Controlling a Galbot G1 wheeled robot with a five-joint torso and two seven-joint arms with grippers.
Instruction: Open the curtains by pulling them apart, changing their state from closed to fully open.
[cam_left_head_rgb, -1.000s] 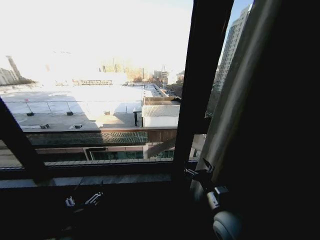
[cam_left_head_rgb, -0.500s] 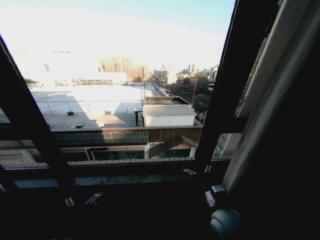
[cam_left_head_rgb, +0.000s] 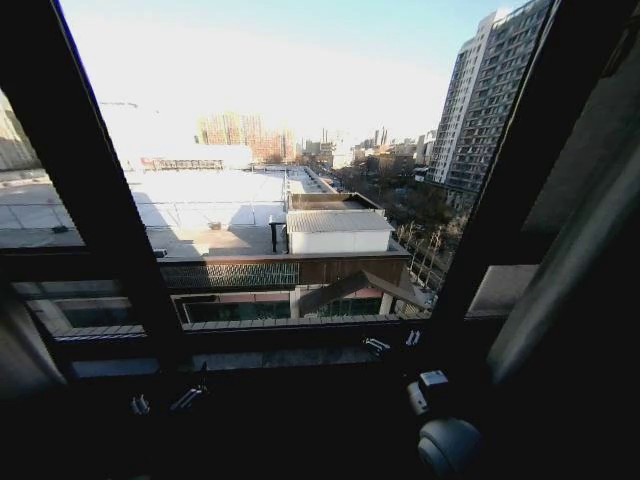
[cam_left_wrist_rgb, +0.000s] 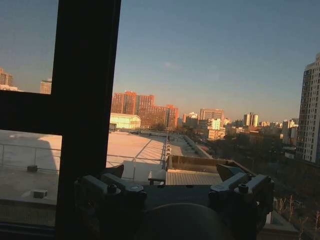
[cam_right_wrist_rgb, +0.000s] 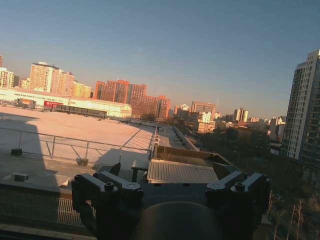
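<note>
1. I've moved left vs. a sec ago: the window frame and curtain have shifted right, the far roof and buildings haven't, so that's camera motion, not the scenery. The right curtain panel (cam_left_head_rgb: 560, 290) was a broad pale band running up beside the dark window frame (cam_left_head_rgb: 500, 210); now it's pushed out to the far right edge, slanting, w/ much more glass showing, incl. the tower block (cam_left_head_rgb: 490, 100) that was mostly hidden.
2. Far left edge, low down: a greyish fold, prob. the left curtain panel (cam_left_head_rgb: 18, 350), bunched past the left frame bar (cam_left_head_rgb: 100, 190). Can't be sure it's fabric, too dim.
3. Right gripper (cam_left_head_rgb: 392, 342) sits low by the sill (cam_left_head_rgb: 260, 358), just left of the right frame upright, apart from the curtain. A sec ago it was up against the fabric edge; now it's off it. In its wrist cam the fingers (cam_right_wrist_rgb: 107, 187) stand spread wide, nothing btwn them, just roof and skyline beyond.
4. Left gripper (cam_left_head_rgb: 165, 402) is low in the dark below the sill, about where it was before. Its wrist cam shows fingers (cam_left_wrist_rgb: 112, 186) spread wide too, holding nothing; a frame bar (cam_left_wrist_rgb: 85, 115) stands right ahead of it.
5. My read: curtains look parted, centre of window clear, both grippers released. Task prob. not near done: left curtain still to be gripped and pulled aside. Also in doubt is whether the right panel is fully at its end; the top rail is out of frame, so can't confirm.
</note>
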